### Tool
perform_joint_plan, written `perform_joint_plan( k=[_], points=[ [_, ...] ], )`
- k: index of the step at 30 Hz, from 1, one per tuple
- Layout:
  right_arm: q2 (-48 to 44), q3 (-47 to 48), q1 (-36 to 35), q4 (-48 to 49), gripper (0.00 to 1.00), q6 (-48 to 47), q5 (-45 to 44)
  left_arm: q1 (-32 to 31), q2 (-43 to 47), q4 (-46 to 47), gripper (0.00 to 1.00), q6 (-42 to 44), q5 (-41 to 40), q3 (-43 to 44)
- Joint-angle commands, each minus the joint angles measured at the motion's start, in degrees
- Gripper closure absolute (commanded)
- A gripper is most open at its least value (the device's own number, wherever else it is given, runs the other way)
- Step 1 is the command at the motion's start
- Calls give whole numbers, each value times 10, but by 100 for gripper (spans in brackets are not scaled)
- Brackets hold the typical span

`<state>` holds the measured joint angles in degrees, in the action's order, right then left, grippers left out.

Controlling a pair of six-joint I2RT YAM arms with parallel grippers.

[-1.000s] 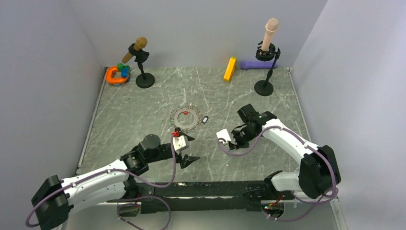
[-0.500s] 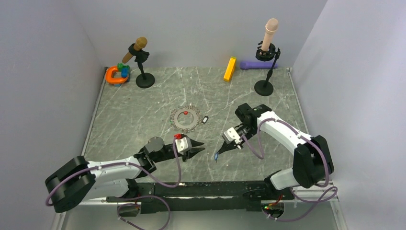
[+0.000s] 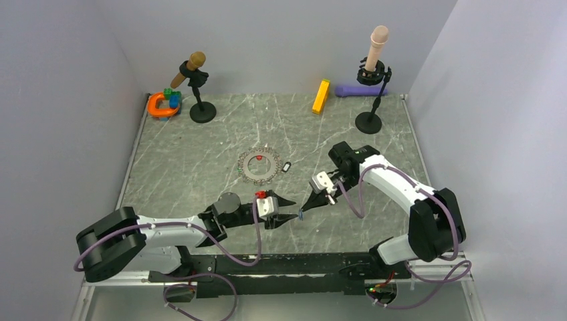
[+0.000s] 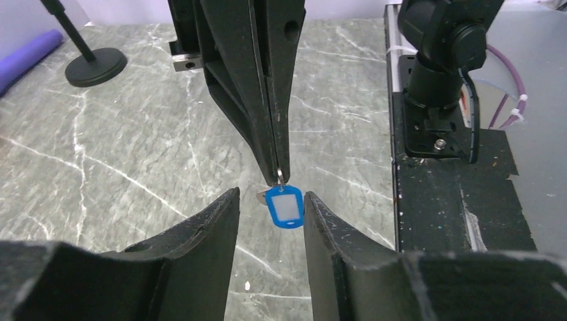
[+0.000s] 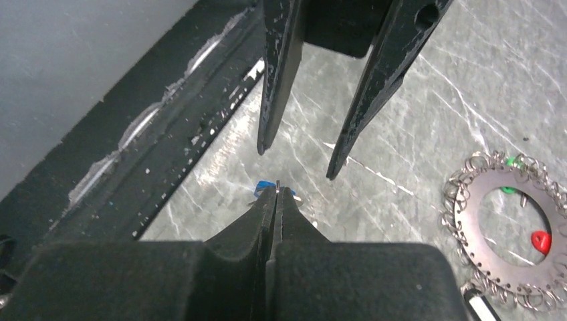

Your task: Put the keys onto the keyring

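Note:
My right gripper (image 3: 306, 208) is shut on the small metal loop of a blue key (image 4: 285, 208), which hangs from its tips above the table. It also shows in the right wrist view (image 5: 275, 190), with the blue key (image 5: 262, 188) mostly hidden behind the tips. My left gripper (image 3: 291, 210) is open, its jaws on either side of the blue key in the left wrist view (image 4: 271, 200). The grey keyring (image 3: 260, 165) lies mid-table with red and green keys inside it; it shows at the right of the right wrist view (image 5: 506, 231). A black key (image 3: 286, 166) lies beside it.
An orange C-shaped toy (image 3: 160, 105) sits at the back left. Two black stands (image 3: 202, 111) (image 3: 368, 122) hold microphone-like props. A yellow block (image 3: 321, 95) and a purple cylinder (image 3: 351, 90) lie at the back. The black front rail (image 4: 455, 200) runs close to both grippers.
My left arm has stretched right and brought its open gripper around the blue key. My right gripper has swung round and risen, holding the key at the left jaws.

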<state>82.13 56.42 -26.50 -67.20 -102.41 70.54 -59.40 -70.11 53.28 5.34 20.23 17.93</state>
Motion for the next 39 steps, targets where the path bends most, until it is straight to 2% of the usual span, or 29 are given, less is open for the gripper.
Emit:
perform_joint_plan(
  k=[1,5,8,17,26,31,39],
  points=[
    [-22,-36,3,157,100,145,-30,-4,9,4,54,11,-42,-4],
    [-12,-68,1,252,100,249,-93,-4,41,-25,52,16,-73,-27],
    [-7,-78,-9,324,100,333,-171,-4,73,-45,51,9,-97,-50],
    [51,-63,-69,417,100,464,-292,-4,176,-104,48,-2,-158,-105],
    [125,2,-155,440,100,543,-356,-4,237,-136,46,-7,-189,-122],
    [162,28,-168,436,100,570,-375,-4,264,-152,45,-12,-201,-129],
    [155,5,-159,425,85,574,-415,-4,284,-163,44,-14,-201,-135]
  ],
)
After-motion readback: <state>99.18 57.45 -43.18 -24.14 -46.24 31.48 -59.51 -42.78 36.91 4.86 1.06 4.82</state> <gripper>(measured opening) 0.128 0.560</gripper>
